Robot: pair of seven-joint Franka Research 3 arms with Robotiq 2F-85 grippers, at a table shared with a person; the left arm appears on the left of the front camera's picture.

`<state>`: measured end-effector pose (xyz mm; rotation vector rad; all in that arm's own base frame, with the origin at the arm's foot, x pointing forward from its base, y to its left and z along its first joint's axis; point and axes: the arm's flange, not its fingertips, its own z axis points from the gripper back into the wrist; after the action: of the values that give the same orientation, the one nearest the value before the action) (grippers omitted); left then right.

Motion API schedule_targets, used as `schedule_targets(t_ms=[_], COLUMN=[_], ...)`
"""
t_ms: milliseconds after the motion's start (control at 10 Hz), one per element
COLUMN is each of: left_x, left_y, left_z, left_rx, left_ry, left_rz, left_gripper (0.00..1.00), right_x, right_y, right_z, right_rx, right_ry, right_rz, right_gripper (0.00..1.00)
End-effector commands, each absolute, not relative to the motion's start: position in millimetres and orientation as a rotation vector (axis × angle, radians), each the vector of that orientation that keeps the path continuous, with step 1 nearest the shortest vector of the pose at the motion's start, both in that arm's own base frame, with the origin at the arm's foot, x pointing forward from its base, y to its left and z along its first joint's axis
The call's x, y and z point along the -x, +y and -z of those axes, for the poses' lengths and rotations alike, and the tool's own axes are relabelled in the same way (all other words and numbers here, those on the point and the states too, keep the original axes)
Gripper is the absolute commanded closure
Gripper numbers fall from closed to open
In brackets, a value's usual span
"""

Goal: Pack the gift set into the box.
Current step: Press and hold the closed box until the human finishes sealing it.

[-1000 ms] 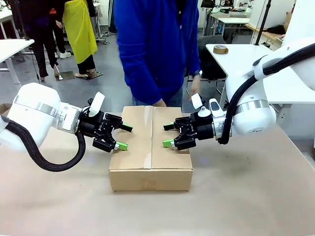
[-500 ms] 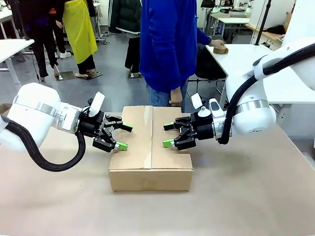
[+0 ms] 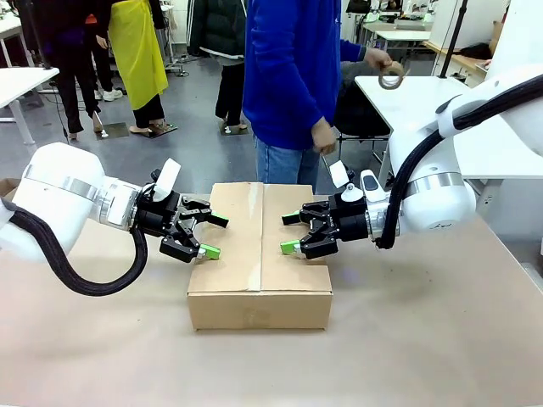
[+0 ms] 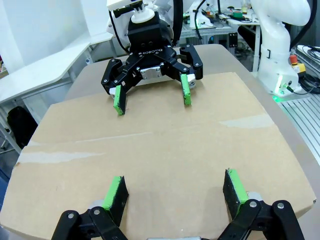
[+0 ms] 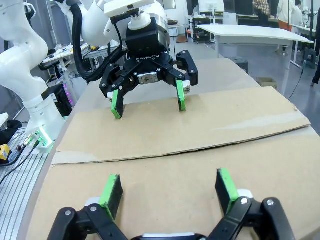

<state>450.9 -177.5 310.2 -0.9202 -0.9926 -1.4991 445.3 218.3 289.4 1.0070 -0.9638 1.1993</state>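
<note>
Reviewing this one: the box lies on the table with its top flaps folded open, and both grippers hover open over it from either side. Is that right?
Not quite. The box has its top flaps folded shut, meeting along a middle seam, as the front view shows. The rest holds: it lies on the table, and the left gripper and right gripper hover open over it from either side.

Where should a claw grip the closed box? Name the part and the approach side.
No single edge suits: the box is wide, flat and shut. Better to press its two long sides, left claw from its left, right claw from its right; both are open, facing each other above the flaps.
</note>
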Motion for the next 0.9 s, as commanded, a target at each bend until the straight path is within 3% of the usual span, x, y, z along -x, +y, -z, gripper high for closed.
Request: schedule_targets(t_ms=[0, 800], left_x=[-450.5, -450.5], left_y=[-175.8, -175.8], left_z=[-308.3, -308.3], left_rx=[0.918, 0.918], left_ry=[-0.998, -0.998], left_rz=[1.493, 1.493], left_gripper=[0.0, 0.0], right_x=[-445.1, -445.1], right_y=[218.4, 218.4], right_z=[-287.1, -287.1], right_rx=[-1.0, -1.0], right_ry=[-0.957, -0.957], right_rz=[-1.198, -1.198], right_gripper=[0.0, 0.0])
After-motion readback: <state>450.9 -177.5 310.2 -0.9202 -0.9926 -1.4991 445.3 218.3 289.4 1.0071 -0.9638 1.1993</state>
